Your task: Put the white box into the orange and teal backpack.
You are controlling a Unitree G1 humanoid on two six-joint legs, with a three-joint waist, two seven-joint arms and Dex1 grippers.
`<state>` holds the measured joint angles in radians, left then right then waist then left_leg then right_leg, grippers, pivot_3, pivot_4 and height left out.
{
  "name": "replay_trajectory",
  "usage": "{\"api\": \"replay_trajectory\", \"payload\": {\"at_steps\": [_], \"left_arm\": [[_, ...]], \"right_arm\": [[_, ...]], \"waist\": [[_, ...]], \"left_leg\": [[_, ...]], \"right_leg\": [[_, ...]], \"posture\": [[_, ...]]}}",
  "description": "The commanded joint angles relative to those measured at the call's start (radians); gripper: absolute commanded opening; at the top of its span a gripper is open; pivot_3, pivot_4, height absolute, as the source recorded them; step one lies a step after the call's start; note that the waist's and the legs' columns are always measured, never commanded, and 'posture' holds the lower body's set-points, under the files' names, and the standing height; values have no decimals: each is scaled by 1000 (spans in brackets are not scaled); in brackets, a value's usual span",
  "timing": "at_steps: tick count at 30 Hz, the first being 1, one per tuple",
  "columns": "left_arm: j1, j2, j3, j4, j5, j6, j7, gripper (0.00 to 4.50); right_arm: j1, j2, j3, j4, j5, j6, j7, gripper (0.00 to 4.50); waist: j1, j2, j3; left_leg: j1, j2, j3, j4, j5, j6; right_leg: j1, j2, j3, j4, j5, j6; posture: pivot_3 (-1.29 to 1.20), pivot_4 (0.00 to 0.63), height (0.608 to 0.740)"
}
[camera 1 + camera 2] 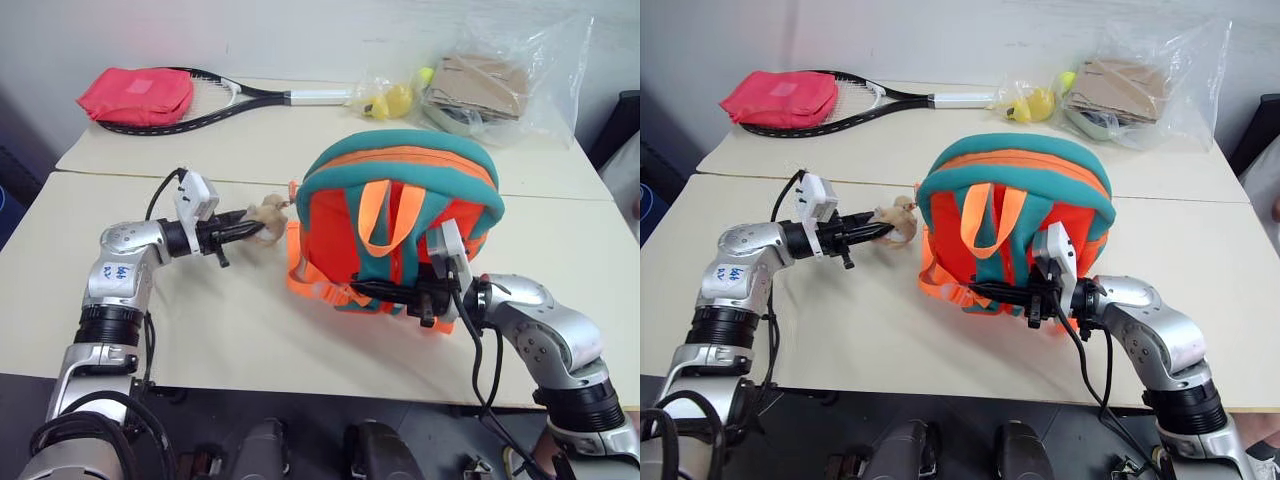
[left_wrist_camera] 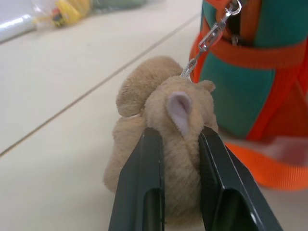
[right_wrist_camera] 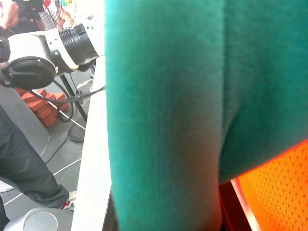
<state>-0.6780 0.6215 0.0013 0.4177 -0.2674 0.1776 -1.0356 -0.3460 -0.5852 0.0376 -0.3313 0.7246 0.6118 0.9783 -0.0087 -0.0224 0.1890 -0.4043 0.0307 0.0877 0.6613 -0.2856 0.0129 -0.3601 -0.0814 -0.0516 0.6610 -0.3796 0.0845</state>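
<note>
The orange and teal backpack (image 1: 400, 200) stands upright in the middle of the table, straps facing me. A tan plush toy (image 1: 272, 212) hangs from its left side on a small metal chain (image 2: 207, 41). My left gripper (image 1: 250, 226) is shut on that plush toy (image 2: 163, 96), one black finger (image 2: 144, 183) on each side of it. My right gripper (image 1: 372, 291) reaches in level from the right along the backpack's lower front and is shut on its teal fabric (image 3: 163, 120). The white box is out of view.
At the back of the table (image 1: 250, 320) lie a flat pink-red pouch (image 1: 135, 95) on a tennis racket (image 1: 250, 95), a yellow toy (image 1: 392, 100) and a clear bag of cardboard (image 1: 500, 85). A person's leg (image 3: 24, 163) shows beside the table.
</note>
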Motion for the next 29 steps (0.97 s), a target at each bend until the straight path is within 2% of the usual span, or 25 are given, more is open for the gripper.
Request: {"api": "replay_trajectory", "payload": {"at_steps": [1,6,8,9,12,15,18,20,23,27,29], "left_arm": [[57,-30,-58,-71,18,33,-20,621],[96,-80,-45,-121,-11,56,13,621],[117,-77,-29,-146,-19,68,24,1225],[135,-65,-16,-169,-23,65,23,1498],[210,-8,56,-251,-58,58,7,2507],[337,88,150,-368,-145,78,-80,3469],[495,155,262,-469,-198,76,-108,4432],[619,180,340,-520,-203,73,-97,4500],[777,186,425,-571,-194,41,-92,4500],[880,177,496,-570,-152,-21,-40,4500],[899,175,512,-556,-133,-77,-33,4500]], "right_arm": [[5,7,-20,-34,6,-16,-8,37],[23,35,-54,2,21,-27,-31,37],[35,22,-70,34,9,-36,-17,37],[44,7,-75,47,-16,-65,2,779],[82,-45,-119,73,-64,-155,52,1738],[129,-84,-252,115,-68,-260,78,2761],[234,-215,-343,200,-121,-326,194,3792],[277,-292,-375,303,-178,-415,262,4482],[258,-327,-406,470,-239,-555,291,4482],[213,-341,-376,701,-346,-811,352,4482],[193,-335,-358,751,-365,-870,371,4482]], "waist": [[1,0,0],[3,0,0],[3,0,0],[3,0,0],[2,0,0],[-6,0,0],[-9,1,0],[-4,1,0],[-10,1,0],[-19,1,0],[-20,1,0]], "left_leg": [[0,0,0,0,0,0],[0,0,0,0,0,0],[0,0,0,0,0,0],[0,0,0,0,0,0],[0,0,0,0,0,1],[0,0,0,-1,-1,0],[0,0,0,-2,-1,0],[2,-1,-1,-3,-1,1],[5,-1,0,-4,-2,2],[18,-1,1,-13,-3,5],[20,0,1,-15,-4,3]], "right_leg": [[0,0,0,0,0,0],[0,0,0,0,0,0],[0,0,0,0,0,0],[1,0,0,0,0,0],[1,-1,0,-1,0,0],[0,-1,0,-2,0,0],[1,-1,0,-2,0,0],[4,-2,0,-6,0,0],[6,-3,1,-9,0,0],[16,-3,1,-14,0,0],[17,-2,1,-15,-1,-1]], "posture": [[0,150,740],[0,150,740],[0,150,740],[0,150,740],[0,150,740],[0,150,740],[0,150,740],[0,150,740],[0,150,740],[0,150,740],[0,150,740]]}}
